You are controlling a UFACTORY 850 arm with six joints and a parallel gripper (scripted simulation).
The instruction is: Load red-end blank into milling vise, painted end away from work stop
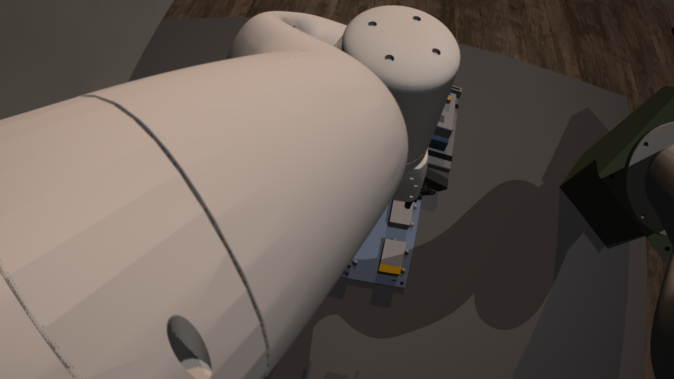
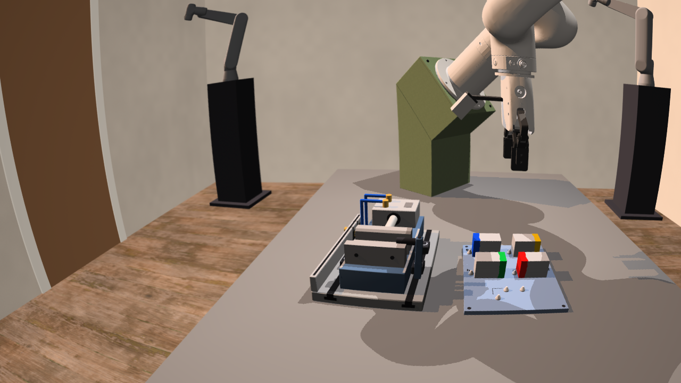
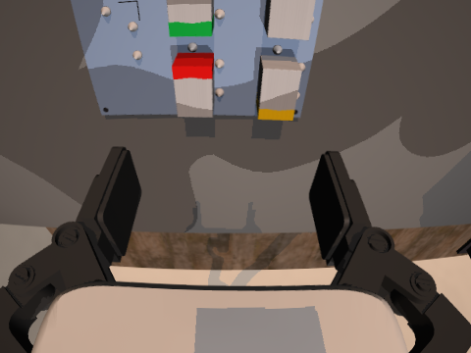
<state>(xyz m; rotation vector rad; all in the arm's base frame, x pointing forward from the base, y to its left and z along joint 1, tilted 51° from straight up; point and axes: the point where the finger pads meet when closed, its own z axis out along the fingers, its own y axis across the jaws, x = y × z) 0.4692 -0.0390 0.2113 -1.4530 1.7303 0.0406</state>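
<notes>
The red-ended blank lies flat on the blue infeed plate, at its front right, red end toward the green-ended blank. It also shows in the wrist view. My gripper hangs open and empty high above the table, behind the plate and well apart from it. Its fingers frame bare table in the wrist view. The milling vise stands left of the plate with an empty gap between its jaws.
A blue-ended blank and a yellow-ended blank lie at the back of the plate. Small pegs stand around the blanks. The olive robot base stands behind. Black pedestals flank the table. My arm blocks most of the top view.
</notes>
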